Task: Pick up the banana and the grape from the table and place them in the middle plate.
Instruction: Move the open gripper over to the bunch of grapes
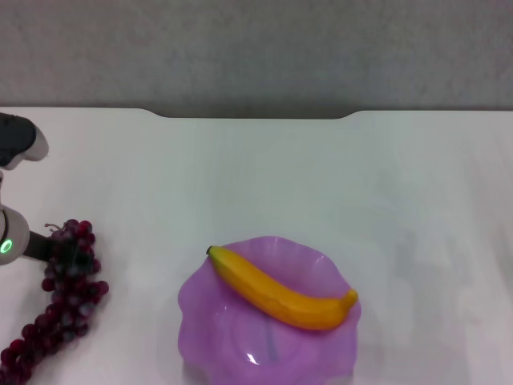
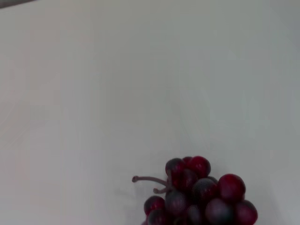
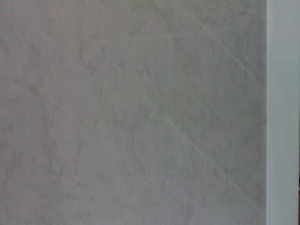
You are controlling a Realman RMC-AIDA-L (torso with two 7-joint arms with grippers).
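The yellow banana (image 1: 280, 293) lies across the purple scalloped middle plate (image 1: 207, 321) at the front centre of the white table (image 1: 264, 184); its dark tip points to the plate's left rim. The grape bunch (image 1: 62, 305) lies on the table at the front left, dark red-purple. In the left wrist view the grape bunch (image 2: 199, 197) shows its stem end, close under the camera. My left gripper (image 1: 38, 246) is at the left edge, right at the bunch's top end. My right gripper is out of view.
The table's far edge (image 1: 256, 116) has a shallow notch, with a grey wall behind it. The right wrist view shows only grey wall (image 3: 131, 112) and a white table edge (image 3: 283, 112).
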